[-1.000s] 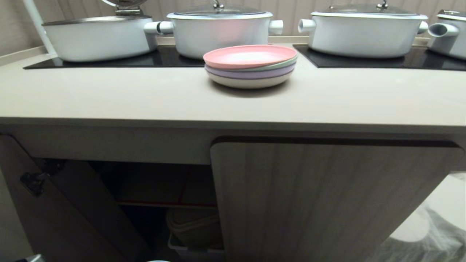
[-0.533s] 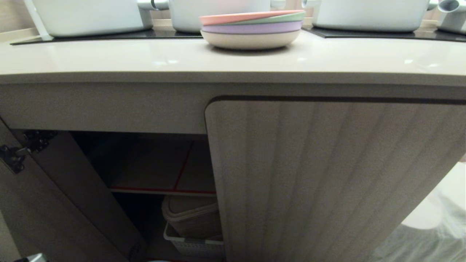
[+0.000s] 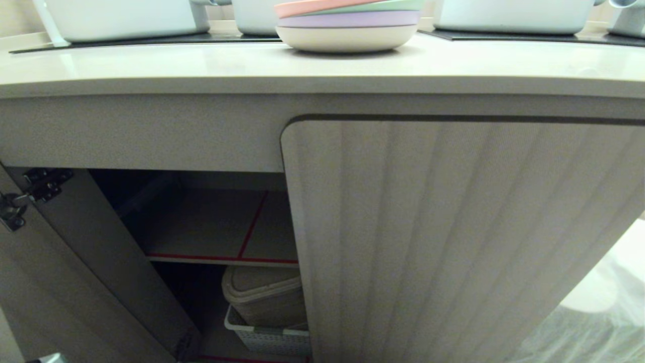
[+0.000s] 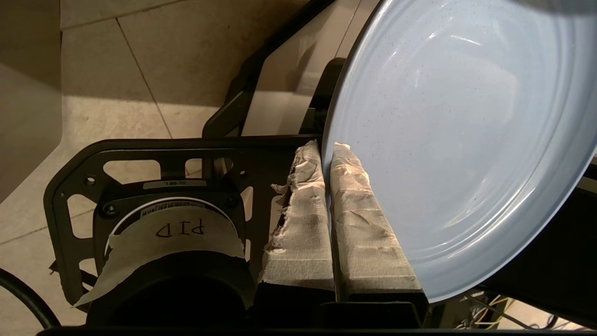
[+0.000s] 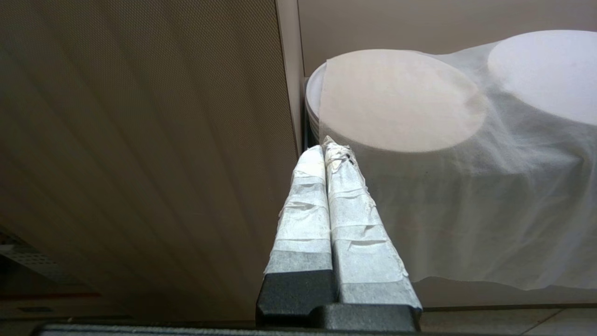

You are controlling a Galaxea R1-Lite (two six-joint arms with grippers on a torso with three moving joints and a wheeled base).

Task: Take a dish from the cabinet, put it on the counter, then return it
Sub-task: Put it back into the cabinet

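Note:
The light blue dish (image 4: 466, 140) shows only in the left wrist view, held on edge over the floor and the robot's dark frame. My left gripper (image 4: 325, 147) is shut on the dish's rim, one taped finger on each face. The cabinet (image 3: 453, 242) fills the head view; its left door (image 3: 60, 282) stands open, showing a bare shelf (image 3: 211, 222) edged in red tape. The counter (image 3: 151, 65) runs across above it. My right gripper (image 5: 328, 148) is shut and empty, hanging parked beside the ribbed right door (image 5: 140, 140). Neither gripper shows in the head view.
A pink-topped stack of pastel plates (image 3: 347, 25) sits on the counter in front of white pots (image 3: 121, 17) on black hobs. Under the shelf a beige container (image 3: 264, 295) stands in a white basket (image 3: 267, 340). Cloth-covered round shapes (image 5: 419, 116) lie right of the cabinet.
The head camera has sunk, so the whole scene has slid upward: the counter is now seen nearly edge-on and more of the cabinet's inside shows. Nothing on the counter has moved.

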